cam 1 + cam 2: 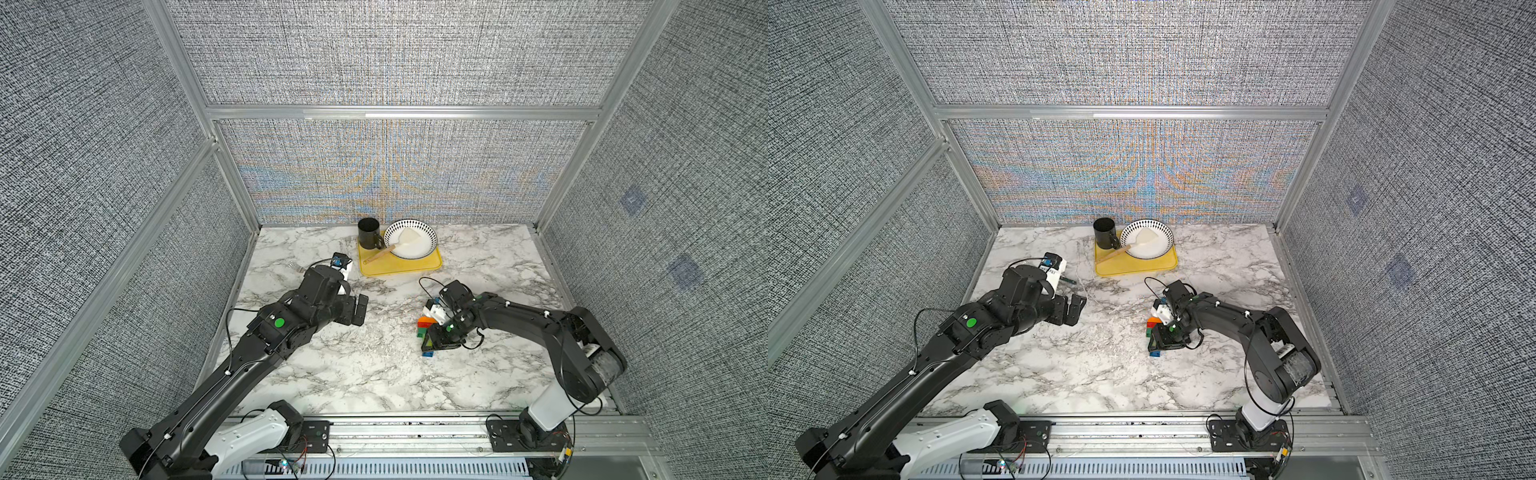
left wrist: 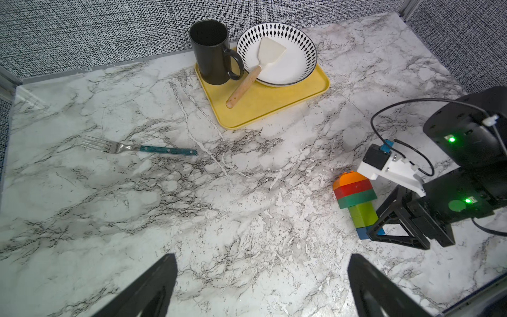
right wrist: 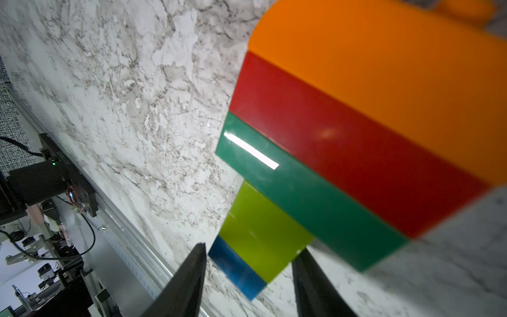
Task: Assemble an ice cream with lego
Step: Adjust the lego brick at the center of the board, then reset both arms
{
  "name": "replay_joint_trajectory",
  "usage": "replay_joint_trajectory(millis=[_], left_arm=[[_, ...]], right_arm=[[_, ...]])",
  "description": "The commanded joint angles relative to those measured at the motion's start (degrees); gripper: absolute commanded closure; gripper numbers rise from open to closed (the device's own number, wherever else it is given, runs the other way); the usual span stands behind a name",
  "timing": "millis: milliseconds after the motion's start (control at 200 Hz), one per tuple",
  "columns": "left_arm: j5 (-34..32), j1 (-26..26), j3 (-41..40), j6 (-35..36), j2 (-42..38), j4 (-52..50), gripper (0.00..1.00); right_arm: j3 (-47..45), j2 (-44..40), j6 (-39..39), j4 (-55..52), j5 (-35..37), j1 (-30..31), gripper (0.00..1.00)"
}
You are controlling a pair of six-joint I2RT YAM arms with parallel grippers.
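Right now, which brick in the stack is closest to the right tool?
The blue brick, at the narrow end beyond the lime-green ones; the orange brick lies farthest.

On the marble table (image 2: pixel 247 219) lie a yellow tray (image 2: pixel 263 109), a fork (image 2: pixel 131 148) and the ice cream (image 2: pixel 355 196).

Both arms looked mostly matte black to me. The left arm (image 1: pixel 249 365) and right arm (image 1: pixel 532 324) each had a white base segment (image 1: pixel 245 436). A round green sticker (image 1: pixel 279 321) marked the left one. A thin black cable (image 2: pixel 384 115) looped to a white camera mount (image 2: pixel 395 171) — green lights (image 2: pixel 451 139) glowed nearby. The left gripper (image 2: pixel 262 258) had black wedge-shaped fingers.
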Motion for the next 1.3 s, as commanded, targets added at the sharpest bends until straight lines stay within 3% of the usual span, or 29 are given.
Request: replay_joint_trajectory(millis=[0, 195, 410, 651, 731, 841, 906, 961, 1106, 1291], left_arm=[[-1.9, 0.2, -0.3, 0.8, 0.3, 1.1, 0.00], [-3.8, 0.2, -0.4, 1.2, 0.5, 1.9, 0.00], [-15.3, 1.0, -0.3, -1.4, -3.1, 4.3, 0.00], [-28.3, 4.6, 1.1, 0.0, -4.5, 17.8, 0.00], [-29.5, 8.6, 1.1, 0.5, -2.3, 25.4, 0.00], [-29.1, 16.8, -1.7, -2.3, 0.5, 34.2, 0.00], [-29.6, 21.0, -7.2, -2.3, 1.9, 41.5, 0.00], [-30.1, 24.6, -11.6, -2.8, 3.8, 45.3, 0.00], [-27.5, 34.9, -17.9, -9.7, 11.0, 46.0, 0.00], [-25.4, 38.1, -18.6, -7.7, 18.1, 48.6, 0.00]], right_arm=[[-0.9, -0.7, 1.4, 4.6, 1.0, -0.1, 0.48], [-1.3, -4.9, 1.5, 3.5, 8.8, -0.7, 0.48], [-1.6, -16.8, 3.1, 6.6, 22.7, -1.8, 0.43], [-10.6, -34.2, 6.4, 34.9, 29.3, -15.3, 0.26], [-11.3, -33.2, 7.2, 41.2, 32.4, -21.3, 0.18], [-12.6, -27.1, 14.4, 46.7, 25.6, -34.0, 0.17], [-14.9, -23.5, 17.7, 51.3, 22.3, -38.9, 0.02], [-15.4, -21.6, 14.3, 51.7, 26.6, -38.5, 0.01], [-17.4, -19.4, 5.4, 51.8, 45.8, -33.4, 0.01], [-23.6, -18.3, -1.4, 63.3, 49.4, -32.2, 0.01]])
